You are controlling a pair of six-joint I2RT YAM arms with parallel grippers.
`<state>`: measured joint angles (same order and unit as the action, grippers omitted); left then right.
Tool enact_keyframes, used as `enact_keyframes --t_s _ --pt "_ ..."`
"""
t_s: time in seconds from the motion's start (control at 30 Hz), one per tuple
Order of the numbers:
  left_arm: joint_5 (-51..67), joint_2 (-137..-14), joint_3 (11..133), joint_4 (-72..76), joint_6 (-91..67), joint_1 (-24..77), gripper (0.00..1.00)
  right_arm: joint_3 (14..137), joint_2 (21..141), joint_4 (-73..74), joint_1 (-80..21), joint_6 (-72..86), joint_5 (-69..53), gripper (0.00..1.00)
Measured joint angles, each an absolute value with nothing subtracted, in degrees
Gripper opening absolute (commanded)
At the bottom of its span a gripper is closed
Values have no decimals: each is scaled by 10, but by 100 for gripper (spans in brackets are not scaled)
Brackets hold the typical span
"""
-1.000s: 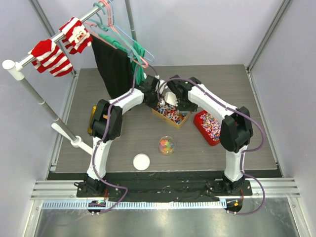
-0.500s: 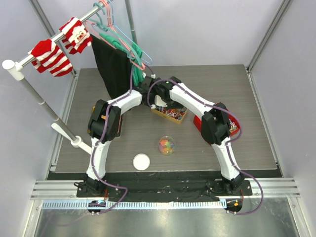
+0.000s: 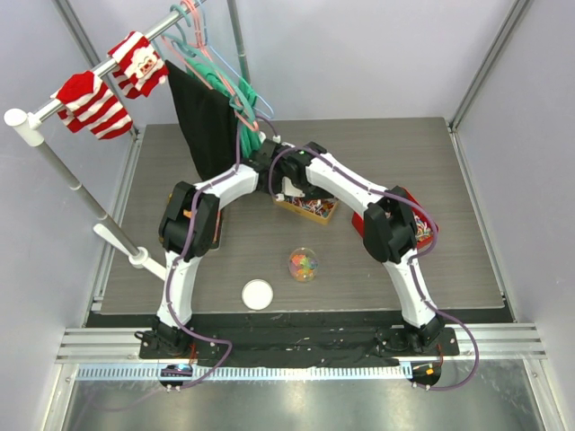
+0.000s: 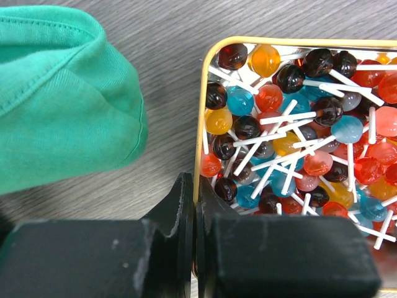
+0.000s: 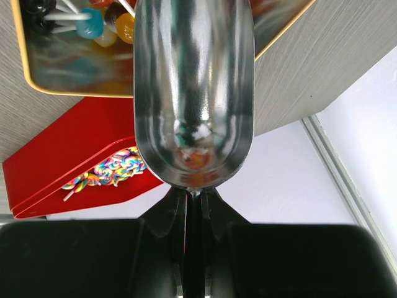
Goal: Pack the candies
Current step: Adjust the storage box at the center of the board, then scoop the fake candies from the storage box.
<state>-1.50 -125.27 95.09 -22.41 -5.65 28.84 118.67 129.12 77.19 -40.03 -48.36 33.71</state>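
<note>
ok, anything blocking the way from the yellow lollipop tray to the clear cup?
Nothing visible. The table between the yellow tray of lollipops and the clear cup is bare; the white lid lies off it, apart on the table.

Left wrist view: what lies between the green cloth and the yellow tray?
Bare grey tabletop separates the green cloth and yellow tray, seen in left wrist view.

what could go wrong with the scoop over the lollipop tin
The lollipops lie with sticks crossed, so the scoop in the right gripper may snag them and flick some over the tin rim. The left gripper pinches only that thin rim, so a hard push could tip or slip the tin.
</note>
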Motion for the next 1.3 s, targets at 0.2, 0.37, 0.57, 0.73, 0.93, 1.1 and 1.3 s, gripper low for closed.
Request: enact_keyframes --t_s 0.2,0.37,0.57,0.73,0.93,1.1,1.3 --pt "-10 -1252 951 -230 -58 291 0 1164 1284 762 -401 -482 336 1" --pt "3 -1249 951 -239 -58 291 0 1164 1284 767 -406 -481 320 1" --pt "10 -1241 945 -255 -58 288 0 1170 1282 780 -410 -476 279 1" --pt "13 -1240 945 -265 -58 287 0 1150 1268 770 -410 -459 236 1" --pt "25 -1240 943 -271 -57 285 0 1117 1263 720 -410 -425 180 1" --pt "30 -1237 939 -278 -56 281 0 1107 1264 694 -410 -395 159 1" --pt "24 -1233 936 -281 -60 274 0 1107 1270 677 -410 -360 146 1"
